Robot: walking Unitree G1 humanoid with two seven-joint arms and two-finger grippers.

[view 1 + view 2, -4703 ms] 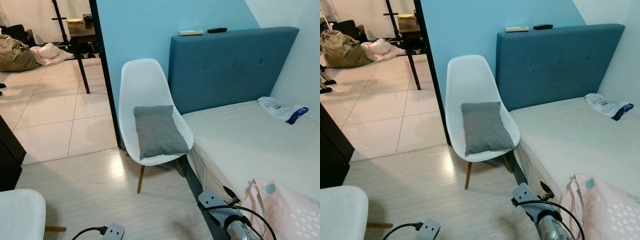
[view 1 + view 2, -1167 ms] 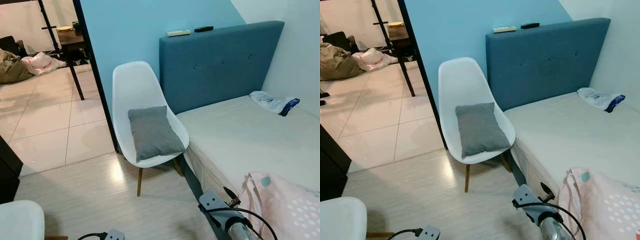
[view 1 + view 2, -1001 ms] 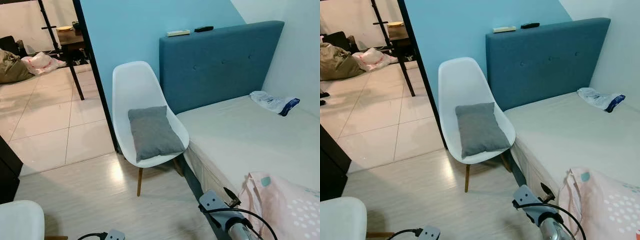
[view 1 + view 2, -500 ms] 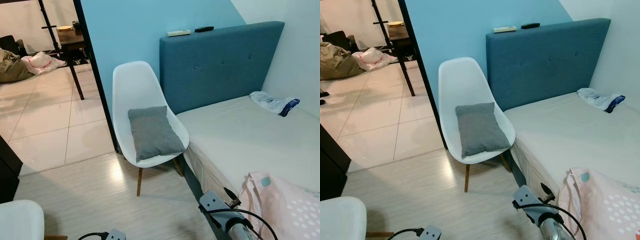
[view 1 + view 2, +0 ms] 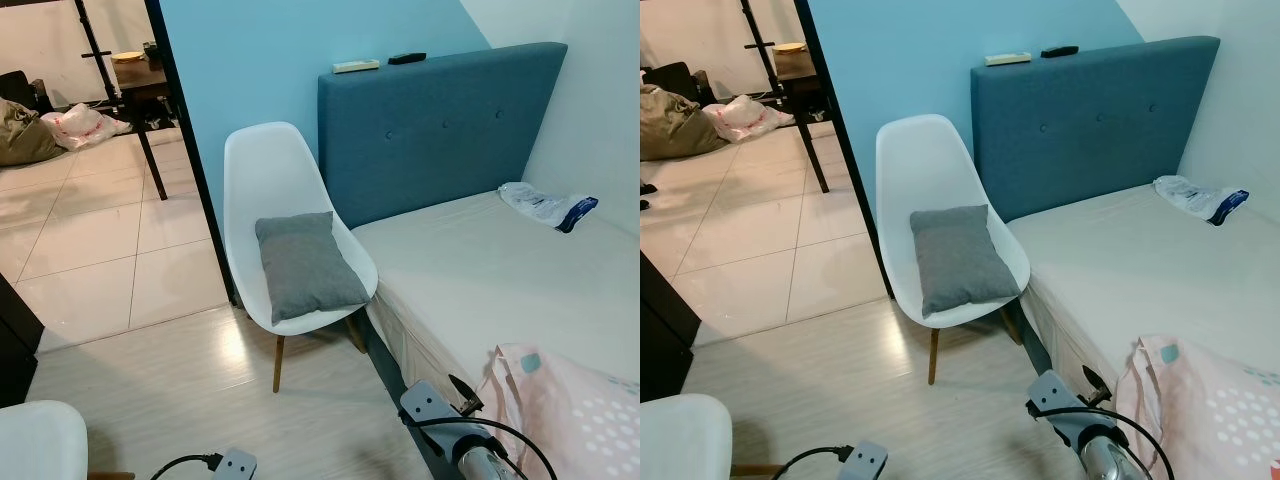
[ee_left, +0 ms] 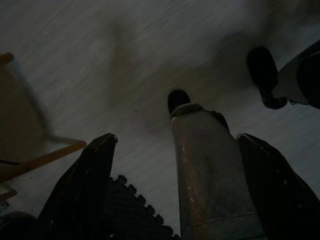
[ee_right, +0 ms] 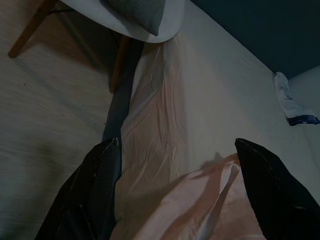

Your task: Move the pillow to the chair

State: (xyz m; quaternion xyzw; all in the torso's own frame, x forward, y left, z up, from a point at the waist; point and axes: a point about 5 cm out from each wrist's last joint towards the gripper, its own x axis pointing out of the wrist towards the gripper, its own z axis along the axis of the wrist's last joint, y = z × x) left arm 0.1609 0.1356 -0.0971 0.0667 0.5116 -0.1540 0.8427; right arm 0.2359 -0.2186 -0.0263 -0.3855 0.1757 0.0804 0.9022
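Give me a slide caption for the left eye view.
Grey pillow resting on the white chair beside the bed.

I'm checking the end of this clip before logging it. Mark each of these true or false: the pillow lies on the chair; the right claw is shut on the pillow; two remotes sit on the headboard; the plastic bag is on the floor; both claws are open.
1. The pillow lies on the chair. True.
2. The right claw is shut on the pillow. False: it is open, over the bed's edge, apart from the pillow.
3. Two remotes sit on the headboard. True.
4. The plastic bag is on the floor. False: it lies on the bed.
5. Both claws are open. True: the left claw is open too, down by the floor.
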